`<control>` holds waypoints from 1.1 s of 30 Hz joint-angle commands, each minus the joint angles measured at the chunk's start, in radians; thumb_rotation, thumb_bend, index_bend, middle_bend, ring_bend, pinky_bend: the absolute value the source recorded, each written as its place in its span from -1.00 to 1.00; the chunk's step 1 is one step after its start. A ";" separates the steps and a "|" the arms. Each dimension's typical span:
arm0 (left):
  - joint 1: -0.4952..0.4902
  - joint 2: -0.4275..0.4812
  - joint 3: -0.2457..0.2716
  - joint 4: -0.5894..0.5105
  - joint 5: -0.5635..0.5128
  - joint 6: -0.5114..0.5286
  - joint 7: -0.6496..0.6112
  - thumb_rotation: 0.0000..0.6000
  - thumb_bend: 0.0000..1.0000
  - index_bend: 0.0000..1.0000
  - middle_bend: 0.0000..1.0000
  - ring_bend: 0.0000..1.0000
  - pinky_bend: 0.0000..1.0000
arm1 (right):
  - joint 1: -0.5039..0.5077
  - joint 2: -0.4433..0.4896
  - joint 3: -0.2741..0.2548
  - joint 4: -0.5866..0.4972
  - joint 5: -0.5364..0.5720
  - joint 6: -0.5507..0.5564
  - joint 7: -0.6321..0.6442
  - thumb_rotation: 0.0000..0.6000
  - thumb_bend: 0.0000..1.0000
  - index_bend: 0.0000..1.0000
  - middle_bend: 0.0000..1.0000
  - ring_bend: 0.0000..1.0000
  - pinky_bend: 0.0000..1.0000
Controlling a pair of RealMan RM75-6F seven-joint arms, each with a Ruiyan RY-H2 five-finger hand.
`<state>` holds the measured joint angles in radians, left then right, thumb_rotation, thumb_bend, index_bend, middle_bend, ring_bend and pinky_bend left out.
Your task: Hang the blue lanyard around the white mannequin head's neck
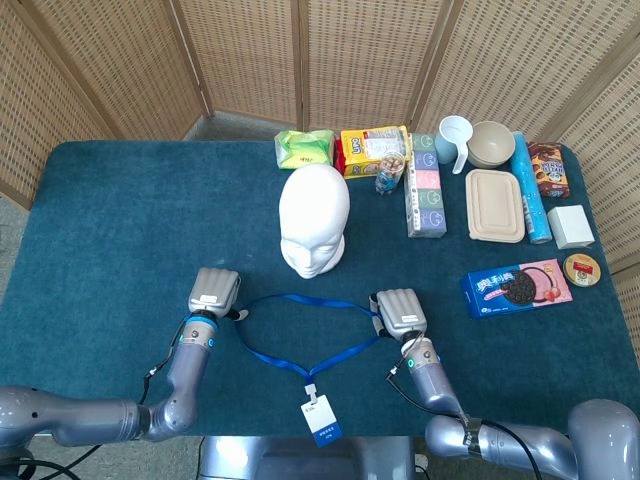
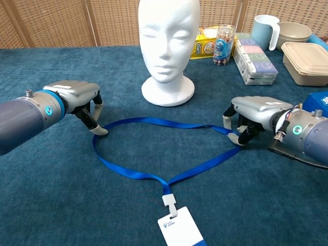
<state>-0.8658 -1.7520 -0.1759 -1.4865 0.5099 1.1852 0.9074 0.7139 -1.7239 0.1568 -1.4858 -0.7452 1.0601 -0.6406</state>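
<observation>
The blue lanyard (image 1: 300, 299) (image 2: 154, 122) lies as a wide loop on the dark blue table, in front of the upright white mannequin head (image 1: 314, 221) (image 2: 168, 41). Its white badge (image 1: 322, 418) (image 2: 180, 229) rests near the front edge. My left hand (image 1: 215, 292) (image 2: 77, 96) is at the loop's left bend, fingers curled down, and pinches the strap at its fingertips (image 2: 100, 131). My right hand (image 1: 400, 311) (image 2: 253, 109) is at the right bend and pinches the strap between thumb and finger. The strap still rests on the cloth.
Behind and right of the head stand snack packs (image 1: 372, 149), a small jar (image 2: 224, 45), a boxed stack (image 1: 425, 186), a white mug (image 2: 263, 31), a bowl (image 1: 491, 143), a lidded container (image 1: 494, 205) and a cookie box (image 1: 516, 287). Wicker screens close off the back.
</observation>
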 commanded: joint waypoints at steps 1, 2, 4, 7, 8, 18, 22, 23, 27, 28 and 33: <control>0.001 -0.002 -0.002 0.004 -0.001 -0.001 -0.001 0.65 -0.78 0.44 1.00 1.00 1.00 | -0.001 0.000 0.000 0.000 0.000 0.000 0.001 1.00 0.11 0.30 1.00 1.00 1.00; 0.001 -0.002 -0.004 0.005 -0.002 -0.002 0.000 0.65 -0.78 0.44 1.00 1.00 1.00 | -0.001 0.001 0.000 0.001 0.001 0.000 0.001 1.00 0.11 0.30 1.00 1.00 1.00; 0.000 0.000 -0.006 0.004 -0.008 -0.006 0.003 0.64 -0.78 0.45 1.00 1.00 1.00 | -0.001 0.000 0.001 0.002 0.000 0.000 0.002 1.00 0.11 0.30 1.00 1.00 1.00; 0.000 0.005 -0.013 0.000 -0.016 -0.013 0.003 0.61 -0.70 0.45 1.00 1.00 1.00 | 0.000 0.000 0.002 0.003 0.001 0.001 0.002 1.00 0.12 0.30 1.00 1.00 1.00; 0.000 0.008 -0.015 -0.003 -0.020 -0.016 0.003 0.61 -0.66 0.45 1.00 1.00 1.00 | 0.000 0.000 0.003 0.004 0.001 0.000 0.002 1.00 0.12 0.30 1.00 1.00 1.00; -0.006 0.030 -0.026 -0.040 -0.037 -0.026 0.005 0.60 -0.50 0.44 1.00 1.00 1.00 | -0.001 0.002 0.006 0.002 0.004 0.000 0.005 1.00 0.12 0.30 1.00 1.00 1.00; -0.009 0.034 -0.022 -0.050 -0.025 -0.015 0.012 0.60 -0.49 0.45 1.00 1.00 1.00 | -0.003 0.005 0.006 0.000 0.005 0.000 0.009 1.00 0.12 0.30 1.00 1.00 1.00; -0.010 0.034 -0.020 -0.050 -0.022 -0.011 0.015 0.60 -0.49 0.45 1.00 1.00 1.00 | -0.004 0.005 0.006 0.000 0.005 -0.001 0.010 1.00 0.12 0.30 1.00 1.00 1.00; -0.014 0.034 -0.014 -0.050 -0.027 -0.008 0.028 0.59 -0.44 0.45 1.00 1.00 1.00 | -0.005 0.008 0.006 -0.002 0.006 -0.003 0.013 1.00 0.12 0.30 1.00 1.00 1.00; -0.015 0.035 -0.013 -0.050 -0.030 -0.008 0.033 0.59 -0.43 0.45 1.00 1.00 1.00 | -0.006 0.009 0.005 -0.004 0.007 -0.004 0.015 1.00 0.12 0.30 1.00 1.00 1.00; -0.019 0.034 -0.016 -0.049 -0.038 -0.008 0.037 0.59 -0.43 0.44 1.00 1.00 1.00 | -0.007 0.011 0.005 -0.005 0.007 -0.006 0.019 1.00 0.13 0.30 1.00 1.00 1.00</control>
<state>-0.8843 -1.7181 -0.1906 -1.5355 0.4727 1.1772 0.9445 0.7068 -1.7126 0.1622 -1.4904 -0.7383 1.0544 -0.6214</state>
